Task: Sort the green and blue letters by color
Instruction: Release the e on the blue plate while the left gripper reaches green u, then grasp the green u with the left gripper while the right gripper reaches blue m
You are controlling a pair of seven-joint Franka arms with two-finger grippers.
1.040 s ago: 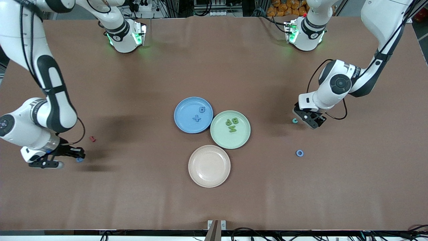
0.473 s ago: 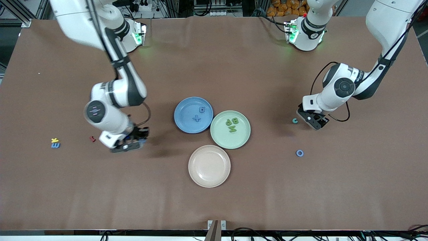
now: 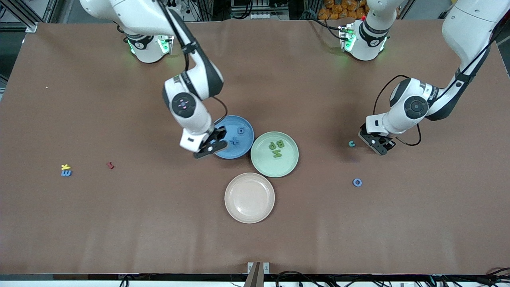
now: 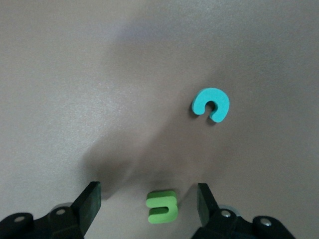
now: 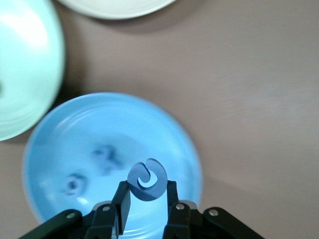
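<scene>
Currently right gripper point(image 5: 145, 199) over blue plate point(image 3: 243, 148), clamped on edges of blue curled letter point(image 5: 146, 180). Left gripper point(image 4: 148, 206) low over table toward left arm's end, fingers apart astride green letter point(image 4: 162, 206); teal letter point(image 3: 351, 144) just beside. Letters look light, chunky, probably foam: stiff enough to pinch across flat sides, easily nudged, gentle squeeze enough.
</scene>
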